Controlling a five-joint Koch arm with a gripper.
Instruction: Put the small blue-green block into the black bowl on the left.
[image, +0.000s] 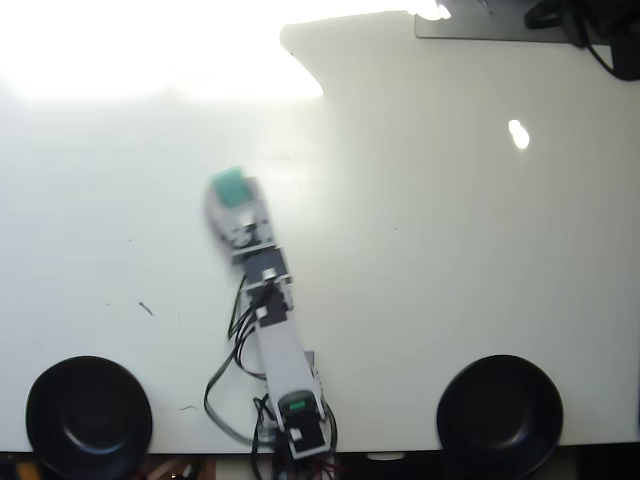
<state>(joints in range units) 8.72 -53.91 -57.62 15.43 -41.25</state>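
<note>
Currently block (231, 186) sits clamped at the tip of the tool (233, 192), up over the white tabletop (450, 250), left of centre in the overhead view; image is motion-blurred there, so contact detail is soft. Arm's long axis runs from the base at bottom centre up and to the left. Target bowl (89, 415) is bottom-left, well apart from the block, down and left of the tool. Other bowl (500, 410) sits bottom-right, farther off. Next move needs a swing left plus a pull back toward the base edge.
</note>
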